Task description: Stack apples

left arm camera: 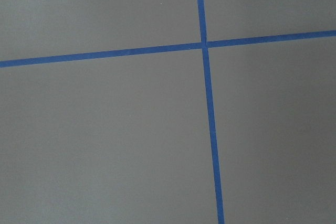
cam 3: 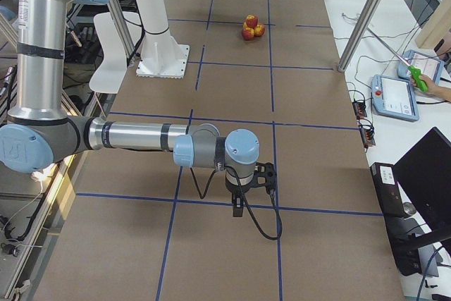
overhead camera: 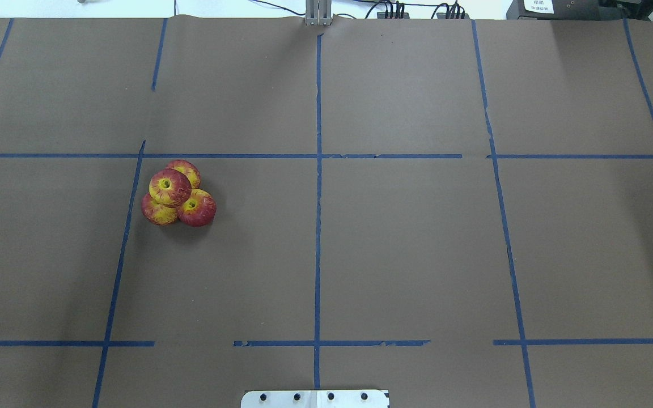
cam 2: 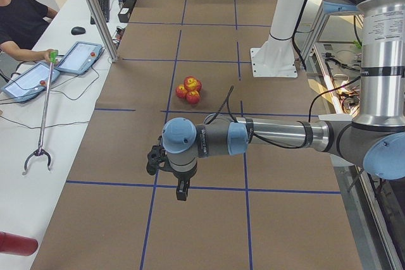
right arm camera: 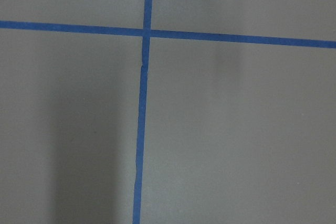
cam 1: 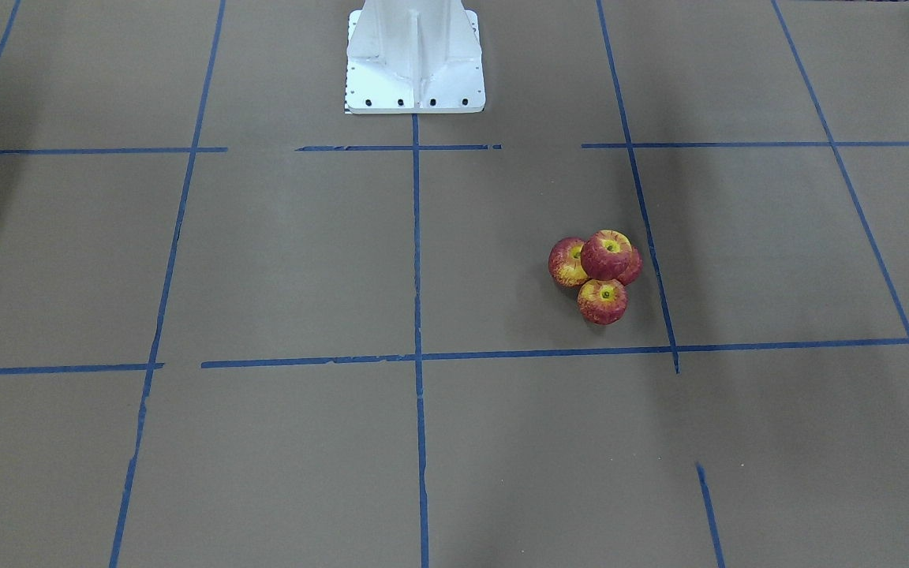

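Left gripper [cam 2: 181,191] above tape cross [left arm camera: 203,44]; apples [cam 1: 598,272] stacked near white pedestal [cam 1: 415,59].

Both arms reach out level, wrists turned down.
We hold our silver, blue-jointed left arm [cam 2: 272,134] and right arm [cam 3: 134,135] stretched horizontally. The black left gripper [cam 2: 182,189] and black right gripper [cam 3: 239,206] point downward; we cannot tell how their jaws stand.

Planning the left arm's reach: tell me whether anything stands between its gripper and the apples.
Nothing visible does. In the left side view the left gripper hangs above bare table, and only blue tape lines cross the stretch to the apples, which sit piled with one on top.
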